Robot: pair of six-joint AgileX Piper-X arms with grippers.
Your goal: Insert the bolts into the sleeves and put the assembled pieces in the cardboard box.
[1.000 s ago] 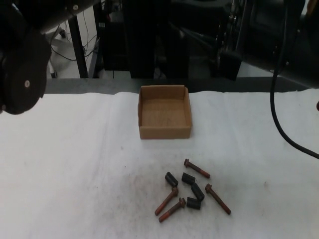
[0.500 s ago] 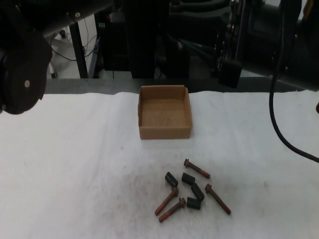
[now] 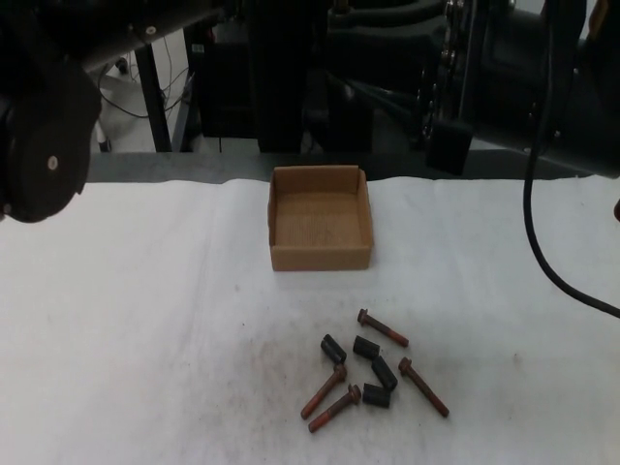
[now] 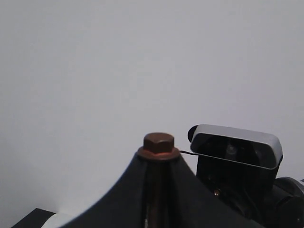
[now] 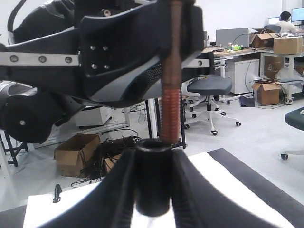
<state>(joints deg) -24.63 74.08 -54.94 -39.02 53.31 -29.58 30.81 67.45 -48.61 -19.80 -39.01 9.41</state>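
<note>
My left gripper [image 4: 158,161] is shut on a rust-red bolt [image 4: 158,142], whose hex head stands just above the fingers. My right gripper [image 5: 153,164] is shut on a black sleeve [image 5: 153,185]. In the right wrist view the threaded end of the bolt [image 5: 171,99] sits at the sleeve's open mouth; how deep it goes is hidden. On the white cloth, several loose bolts [image 3: 383,328] and black sleeves [image 3: 385,371] lie in a cluster on the near side of the open cardboard box [image 3: 321,258].
A big black arm joint [image 3: 39,145] fills the high view's top left. A black cable [image 3: 531,213] hangs at the right. White cloth [image 3: 145,339] lies bare left of the box. The right arm's camera housing [image 4: 235,145] is close to the bolt.
The dark arm parts at the top right of the high view have shifted slightly. The box, loose bolts and sleeves on the cloth have not moved.
</note>
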